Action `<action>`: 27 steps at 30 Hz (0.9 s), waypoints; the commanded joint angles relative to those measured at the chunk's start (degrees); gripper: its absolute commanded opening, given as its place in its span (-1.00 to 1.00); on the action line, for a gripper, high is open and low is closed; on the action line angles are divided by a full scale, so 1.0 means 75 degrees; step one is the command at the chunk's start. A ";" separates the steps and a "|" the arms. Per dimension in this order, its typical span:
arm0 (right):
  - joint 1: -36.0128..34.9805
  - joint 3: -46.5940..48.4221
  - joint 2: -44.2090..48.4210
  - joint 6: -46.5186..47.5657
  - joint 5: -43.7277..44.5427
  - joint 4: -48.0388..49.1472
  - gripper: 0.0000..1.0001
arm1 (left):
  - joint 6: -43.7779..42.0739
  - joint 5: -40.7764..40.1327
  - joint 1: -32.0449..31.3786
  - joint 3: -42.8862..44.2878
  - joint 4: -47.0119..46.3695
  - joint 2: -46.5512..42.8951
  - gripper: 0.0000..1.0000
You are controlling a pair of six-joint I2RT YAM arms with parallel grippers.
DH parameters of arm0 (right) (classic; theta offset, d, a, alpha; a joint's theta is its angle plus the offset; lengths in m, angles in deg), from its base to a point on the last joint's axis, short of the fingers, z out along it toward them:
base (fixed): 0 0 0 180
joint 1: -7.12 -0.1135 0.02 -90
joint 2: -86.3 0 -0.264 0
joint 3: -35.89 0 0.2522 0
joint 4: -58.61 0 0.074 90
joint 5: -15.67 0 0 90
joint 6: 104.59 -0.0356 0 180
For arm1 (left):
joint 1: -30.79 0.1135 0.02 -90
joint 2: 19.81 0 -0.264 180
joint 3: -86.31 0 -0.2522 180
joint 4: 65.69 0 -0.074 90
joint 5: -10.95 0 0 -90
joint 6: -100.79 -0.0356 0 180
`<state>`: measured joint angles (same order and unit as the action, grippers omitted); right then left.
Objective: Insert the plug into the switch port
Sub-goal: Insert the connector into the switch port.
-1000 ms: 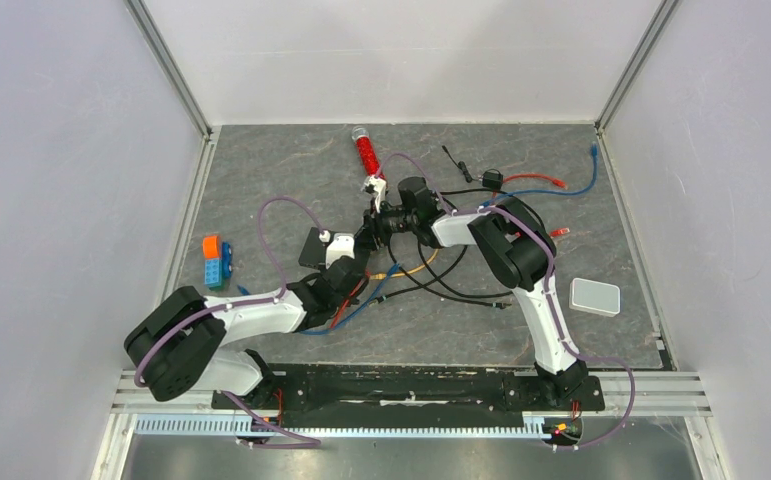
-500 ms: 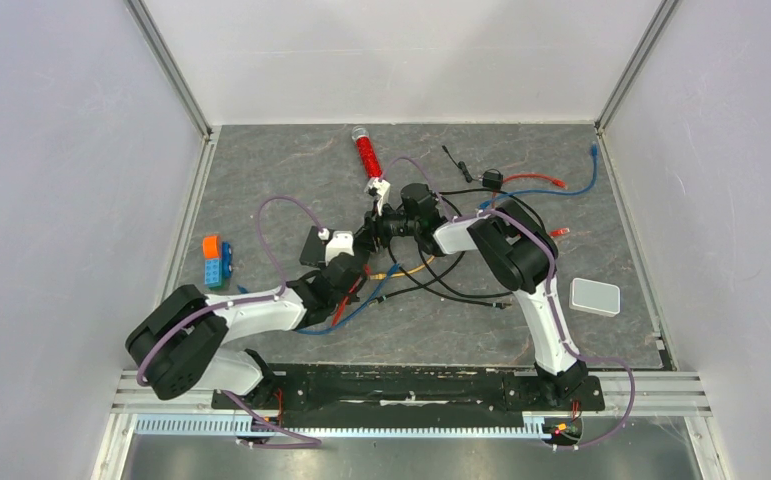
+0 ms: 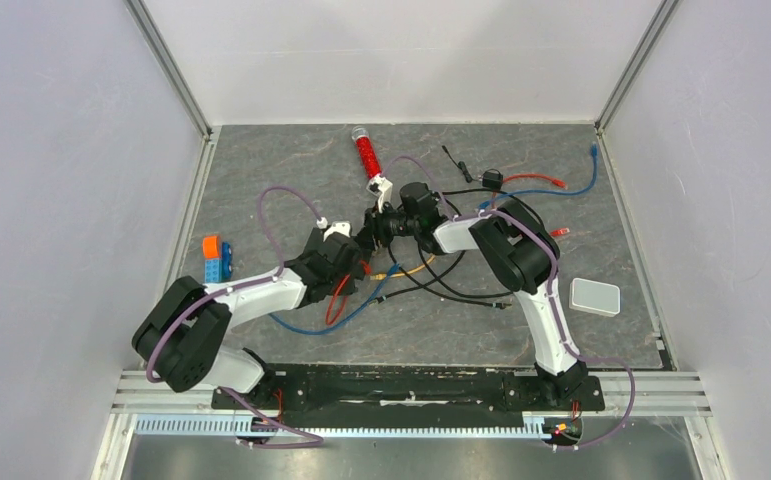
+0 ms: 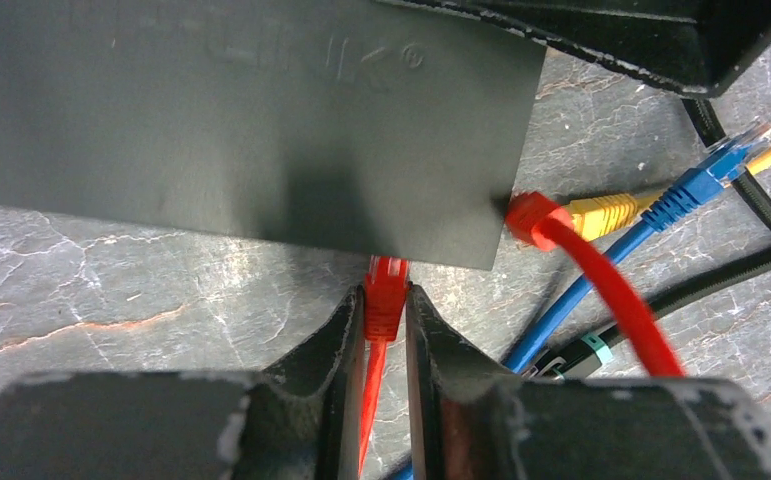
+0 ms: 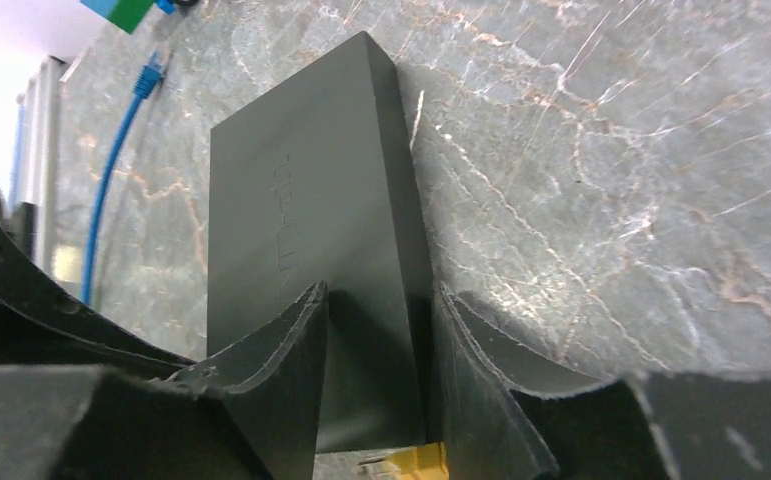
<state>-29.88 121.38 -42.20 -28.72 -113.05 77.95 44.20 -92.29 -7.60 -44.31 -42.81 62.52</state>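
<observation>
In the left wrist view my left gripper [image 4: 385, 300] is shut on a red plug [image 4: 385, 292] with its red cable trailing back between the fingers. The plug's tip meets the near long edge of the flat black switch box [image 4: 241, 110]; the ports on that edge are hidden under the box's top face. A second red plug [image 4: 531, 216], a yellow plug [image 4: 606, 212] and a blue plug [image 4: 713, 170] lie at the box's right corner. My right gripper [image 5: 376, 300] is shut on the end of the switch box [image 5: 311, 210]. In the top view both grippers, left [image 3: 351, 247] and right [image 3: 379, 224], meet mid-table.
A red tube [image 3: 364, 152] lies behind the grippers. Black cables [image 3: 451, 285] and a blue cable [image 3: 566, 190] spread to the right. A white rounded-square box [image 3: 595, 296] sits at the right. Orange and blue blocks [image 3: 214, 260] sit at the left.
My left arm has shifted only a little. The right arm has barely moved.
</observation>
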 commanded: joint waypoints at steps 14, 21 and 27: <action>0.0819 0.1907 -0.0996 -0.1011 -0.1141 -0.3194 -0.07 | 0.0502 0.0212 0.0074 -0.0609 0.1419 -0.0721 -0.12; 0.0790 0.1743 -0.0925 -0.0946 -0.1379 -0.3010 -0.08 | 0.0303 0.0097 0.0045 -0.0658 0.1326 -0.0988 -0.26; 0.0563 0.1271 -0.0878 -0.0859 -0.1841 -0.2771 -0.08 | 0.0152 0.0458 0.0001 -0.0729 0.0732 -0.0674 -0.48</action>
<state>-24.00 134.47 -47.69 -36.87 -125.02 59.35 45.86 -90.67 -7.21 -47.96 -37.78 55.20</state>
